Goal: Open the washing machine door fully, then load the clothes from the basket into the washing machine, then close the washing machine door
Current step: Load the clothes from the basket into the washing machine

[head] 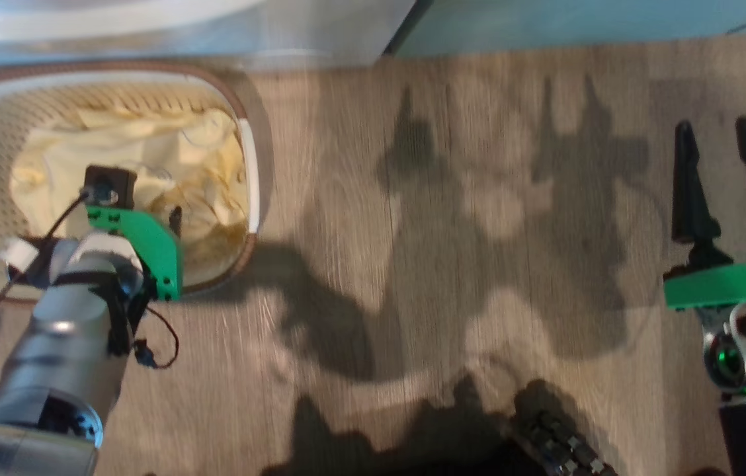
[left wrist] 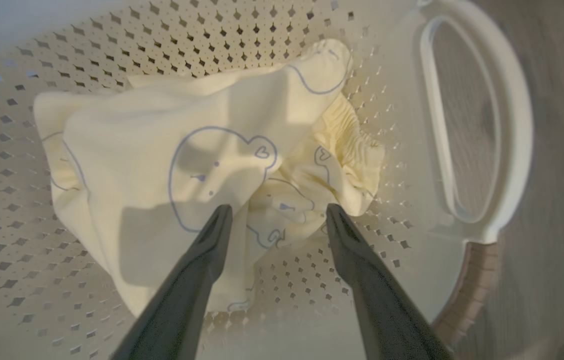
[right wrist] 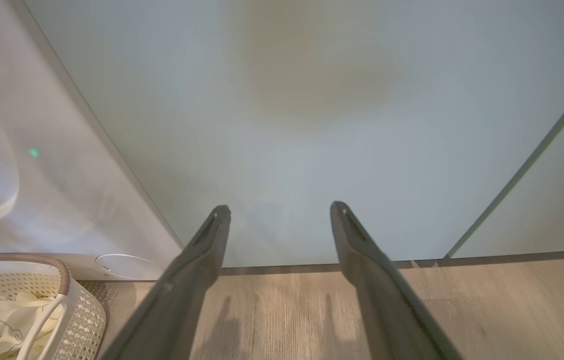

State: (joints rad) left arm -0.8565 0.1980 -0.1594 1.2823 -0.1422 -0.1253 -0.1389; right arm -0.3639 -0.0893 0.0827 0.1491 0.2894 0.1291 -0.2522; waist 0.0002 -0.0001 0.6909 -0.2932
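Note:
The cream perforated basket (head: 250, 165) stands on the floor at the upper left of the head view, just in front of the white washing machine (head: 148, 30). Pale yellow clothes (left wrist: 172, 150), one printed with outlined bear faces, lie inside it. My left gripper (left wrist: 278, 212) reaches down into the basket, open, its fingertips just above the bear-print fabric and holding nothing. My right gripper (head: 723, 152) hangs open and empty over bare floor far to the right; in its wrist view it (right wrist: 280, 210) faces a teal cabinet door (right wrist: 312, 125). The washing machine door is out of view.
Pale teal cabinets (head: 578, 20) run along the back right beside the machine. Wooden floor (head: 452, 231) stretches between the basket and my right arm. The basket's white side handle (left wrist: 482, 125) lies right of my left fingers. My dark base (head: 558, 443) shows at the bottom edge.

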